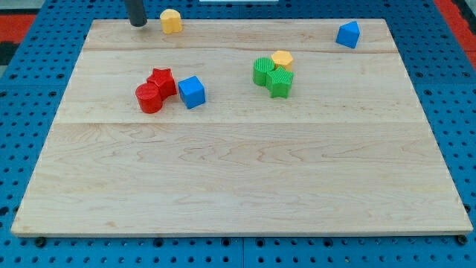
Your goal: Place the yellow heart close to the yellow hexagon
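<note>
My tip (138, 24) resting at table (238, 186) top edge, just left of yellow heart (171, 21); no jaws showing. Yellow hexagon (282, 59) sitting right of centre, touching green cylinder (262, 71) and green star (280, 82). Red star (161, 80), red cylinder (149, 97), blue cube (191, 91) clustering left; blue block (348, 34) lying top right

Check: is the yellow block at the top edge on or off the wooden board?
On: the yellow block sits just inside the board's top edge, right of my tip.

No legible text, label, brand, number or sign is found on the wooden board (245, 186), on any coloured block, or on the blue perforated surface (30, 89) around it.
</note>
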`<state>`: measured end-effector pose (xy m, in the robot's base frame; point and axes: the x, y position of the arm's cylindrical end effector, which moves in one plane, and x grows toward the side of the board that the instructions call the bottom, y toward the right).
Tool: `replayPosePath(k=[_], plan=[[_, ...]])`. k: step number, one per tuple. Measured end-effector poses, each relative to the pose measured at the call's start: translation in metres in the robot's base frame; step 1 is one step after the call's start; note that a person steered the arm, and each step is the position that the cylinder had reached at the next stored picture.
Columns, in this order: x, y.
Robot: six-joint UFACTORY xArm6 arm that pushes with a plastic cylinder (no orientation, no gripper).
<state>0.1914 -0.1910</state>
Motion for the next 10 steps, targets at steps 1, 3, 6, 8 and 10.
replayPosePath(k=[1,3,6,8,10], plan=[[0.000,0.004],[0.049,0.146],[0.001,0.027],[0.001,0.091],[0.019,0.200]])
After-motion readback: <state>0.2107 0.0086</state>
